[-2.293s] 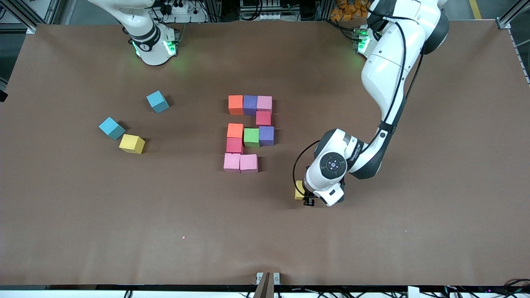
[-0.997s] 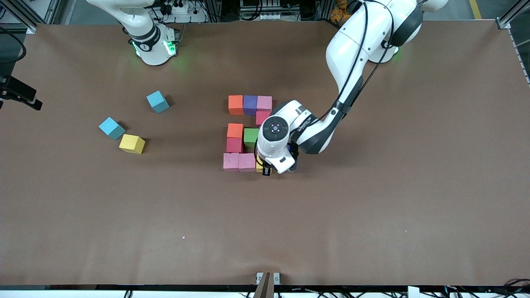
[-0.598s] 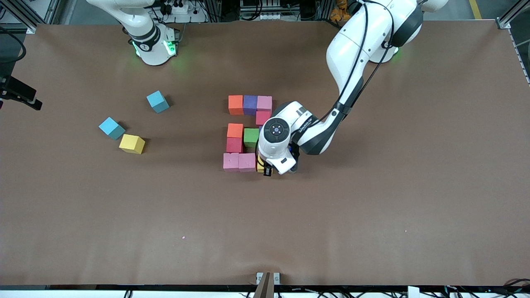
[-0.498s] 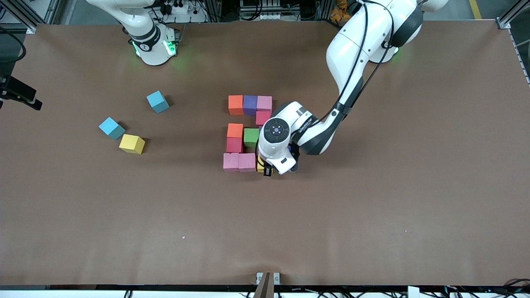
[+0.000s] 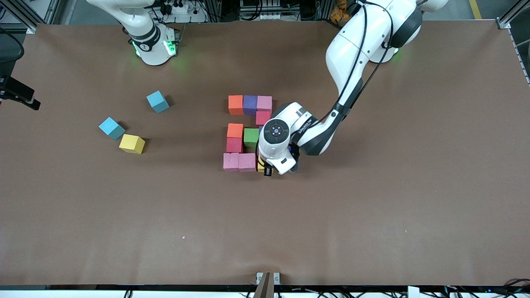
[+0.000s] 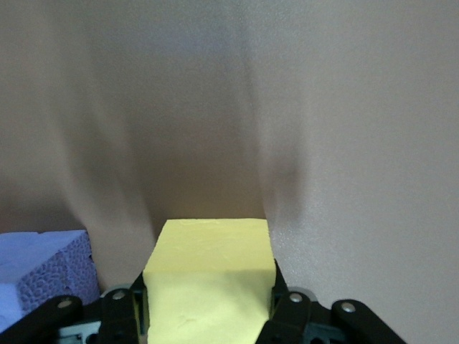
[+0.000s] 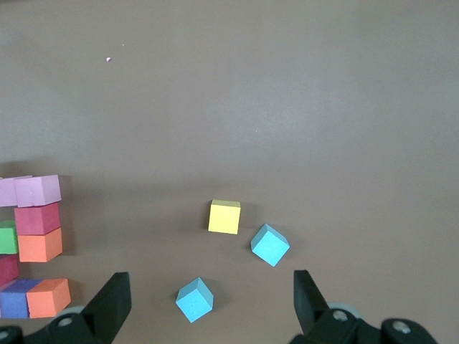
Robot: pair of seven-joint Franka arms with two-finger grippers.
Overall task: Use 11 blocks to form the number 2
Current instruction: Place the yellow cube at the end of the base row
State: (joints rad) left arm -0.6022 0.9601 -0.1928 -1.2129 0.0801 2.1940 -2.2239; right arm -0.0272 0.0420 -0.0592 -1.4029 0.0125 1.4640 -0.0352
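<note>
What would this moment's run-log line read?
left gripper: shut on yellow cube, at pink cubes' row end | right gripper: open, waiting | spare yellow cube, blue cubes: untouched

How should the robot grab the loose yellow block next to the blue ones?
Probably from straight above, pinching two flat opposite sides of the loose yellow block. It lies flat, slightly turned, so the fingers should turn to match. The nearest blue cube stands apart, leaving room.
</note>
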